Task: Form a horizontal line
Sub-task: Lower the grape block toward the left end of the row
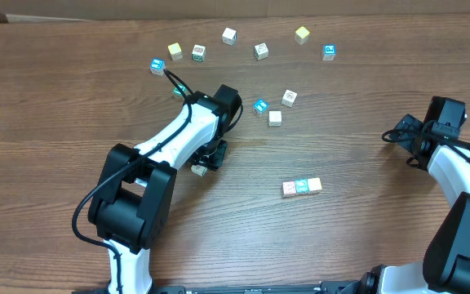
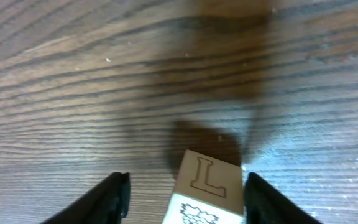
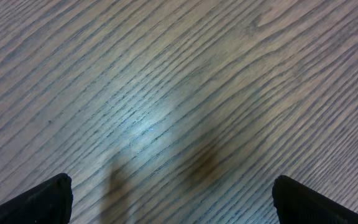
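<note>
Left hand (image 2: 186,190) part open, straddling L cube (image 2: 207,179); gap shows on one side, so no grip. Best, I think: centre, close square on side faces, lift straight. Horizontal line (image 1: 302,186), three touching cubes, lies nearer front edge of bench (image 1: 55,122), right of middle; cube should go flush at its left end. Right hand (image 3: 173,205) wide open near right edge. No containers in view.

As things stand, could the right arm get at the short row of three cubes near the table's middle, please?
Probably yes. The right gripper is open over bare table, and nothing lies between it and the row of cubes.
</note>
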